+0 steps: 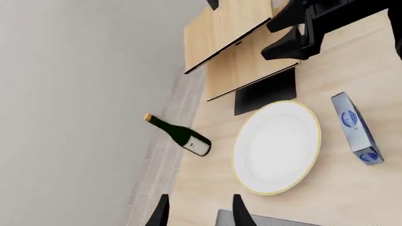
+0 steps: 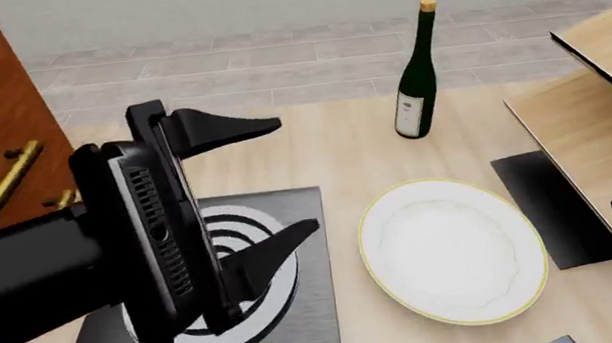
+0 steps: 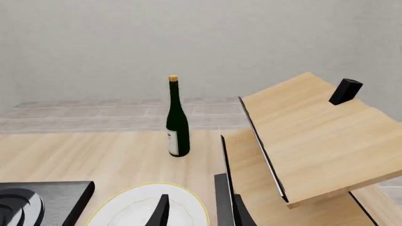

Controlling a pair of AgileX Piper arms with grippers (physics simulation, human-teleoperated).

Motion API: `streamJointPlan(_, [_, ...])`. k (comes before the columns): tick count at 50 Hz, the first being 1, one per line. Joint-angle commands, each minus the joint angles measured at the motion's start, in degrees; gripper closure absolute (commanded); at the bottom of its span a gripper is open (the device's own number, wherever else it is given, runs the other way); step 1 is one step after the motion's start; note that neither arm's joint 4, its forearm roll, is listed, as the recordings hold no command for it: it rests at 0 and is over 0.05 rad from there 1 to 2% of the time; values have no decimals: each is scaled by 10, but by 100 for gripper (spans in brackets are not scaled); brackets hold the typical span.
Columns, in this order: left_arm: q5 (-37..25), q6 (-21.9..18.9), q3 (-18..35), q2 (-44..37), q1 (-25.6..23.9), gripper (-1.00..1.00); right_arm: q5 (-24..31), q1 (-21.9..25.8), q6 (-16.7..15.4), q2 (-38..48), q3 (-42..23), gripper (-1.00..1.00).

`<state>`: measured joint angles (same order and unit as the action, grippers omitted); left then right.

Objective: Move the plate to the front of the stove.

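the plate [image 2: 453,252] lies right of the stove [image 2: 309,308], nearer the right gripper [image 3: 197,212]; left gripper [image 2: 267,184] wide open, right too, empty.

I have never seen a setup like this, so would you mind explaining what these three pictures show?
These are simulator renders of two robot arms at a wooden table. The front view looks down from behind the arms; the big black shape is the left gripper, open and holding nothing. The other two views come from cameras on each wrist. On the table lie a white plate beside the dark stove, a green bottle standing upright, a black mat and a blue box. The right gripper hovers to the right of the plate, empty.
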<state>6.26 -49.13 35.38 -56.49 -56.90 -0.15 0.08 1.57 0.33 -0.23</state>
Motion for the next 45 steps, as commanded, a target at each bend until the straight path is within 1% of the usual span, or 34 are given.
streamJointPlan(1, [-4, -28, 18, -37, -55, -100, 0, 0, 0, 0, 0, -100])
streamJointPlan(17, [-22, -59, 65, -96, -113, -100, -1, 1, 0, -1, 0, -100])
streamJointPlan(26, [-21, -72, 83, -125, -124, -100, -1, 1, 0, -1, 0, -100])
streamJointPlan(34, [-10, -90, 82, -145, -128, -100, -1, 2, 0, -1, 0, -100])
streamJointPlan(45, [19, -127, 59, -159, -115, -100, -1, 2, 0, -1, 0, -100])
